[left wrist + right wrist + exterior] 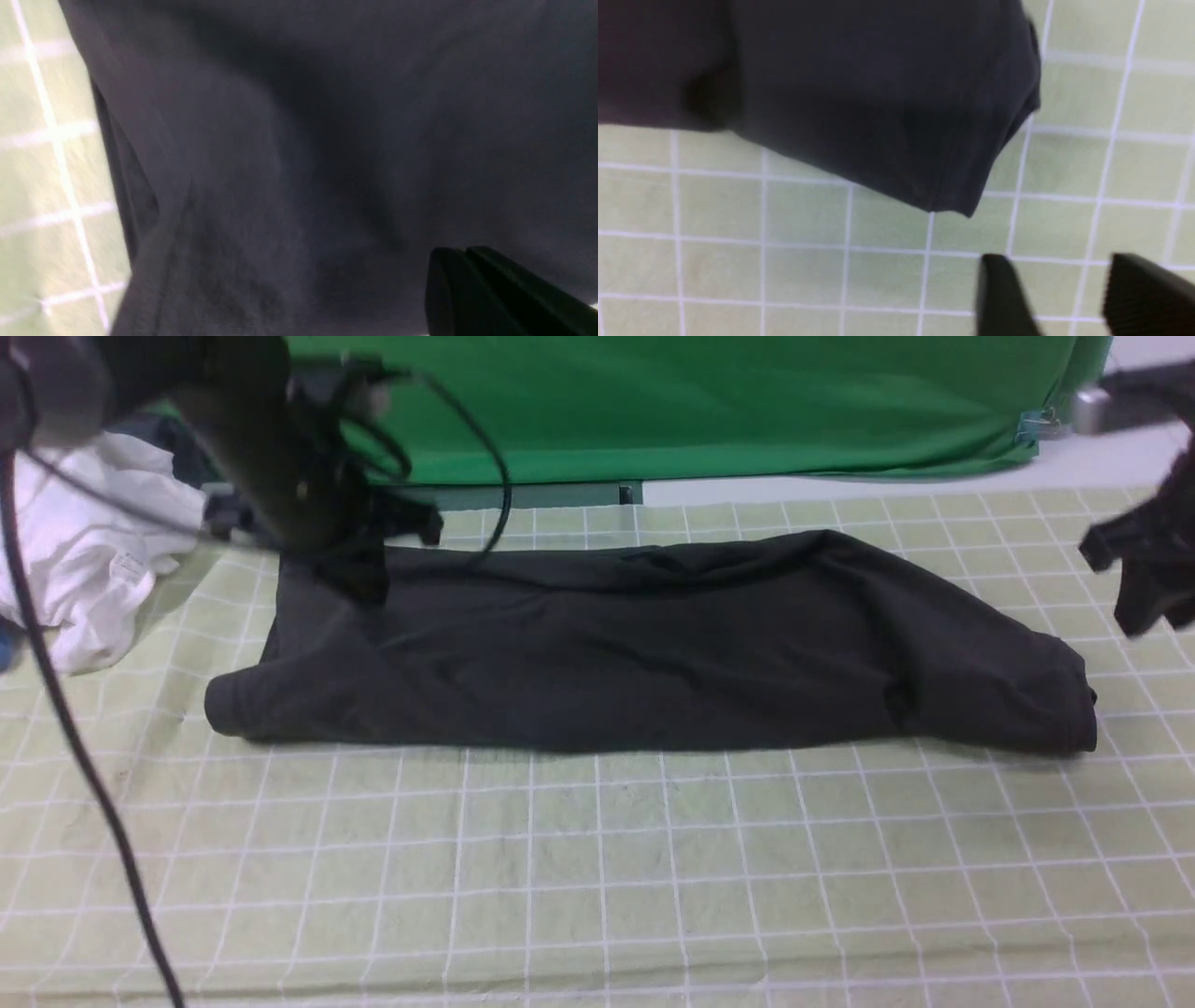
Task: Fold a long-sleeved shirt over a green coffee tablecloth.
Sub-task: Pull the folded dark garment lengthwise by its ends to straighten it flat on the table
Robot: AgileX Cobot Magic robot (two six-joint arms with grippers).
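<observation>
One white garment (84, 551) lies far left. The left gripper (458, 270), clenched, sits at the far left corner of the one long-sleeved shirt (653, 644), a folded band across the green coffee tablecloth (597, 877), whose near side is bare. The right gripper (1059, 266), released, hangs off the shirt's right edge.

VIEW front: from robot's side between the arms, facing forward and down, mid-range, takes in whole long-sleeved shirt (653, 644) on green coffee tablecloth (597, 877) | VIEW left wrist: very near, over shirt's left end | VIEW right wrist: near, looking down on shirt's right end | SHARED: shirt, tablecloth grid in all three
</observation>
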